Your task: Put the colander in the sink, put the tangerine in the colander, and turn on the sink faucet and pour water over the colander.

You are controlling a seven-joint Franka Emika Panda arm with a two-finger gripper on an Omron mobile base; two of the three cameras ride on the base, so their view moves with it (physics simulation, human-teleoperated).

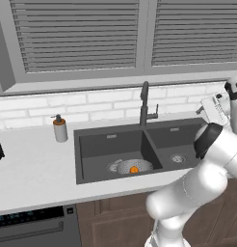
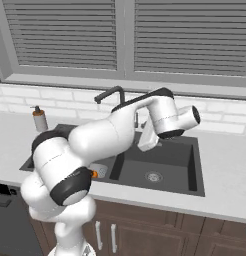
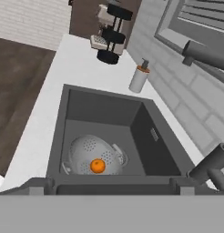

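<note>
Hand view looks down along the sink (image 3: 100, 107), a dark charcoal double basin set into a pale desk (image 3: 82, 68). In the farther basin sits the colander (image 3: 89, 154), a silver-grey perforated bowl, upright on the basin floor. The tangerine (image 3: 98, 166), small and bright orange, rests inside it, near the bottom of the bowl. A soap pump bottle (image 3: 140, 78) stands on the desk behind the sink, by the white tile wall.

Left base view shows the same colander (image 1: 135, 167) in the left basin with the tangerine (image 1: 134, 169) in it. The sink faucet (image 1: 145, 103), tall and dark, rises behind the divider between the two basins, with its small lever jutting to the right. The tool (image 1: 214, 108) is at the far right, raised above the desk to the right of the faucet; whether its jaws are apart or together cannot be told.

Two parts of the task look done; the step in hand seems to be turning on the water. To do it well, the tool should likely approach the side lever from the right, stay clear of the spout, and push only the lever. The spout's aim is hard to read; it may need swinging over the left basin so water lands in the colander, not the empty right basin.
</note>
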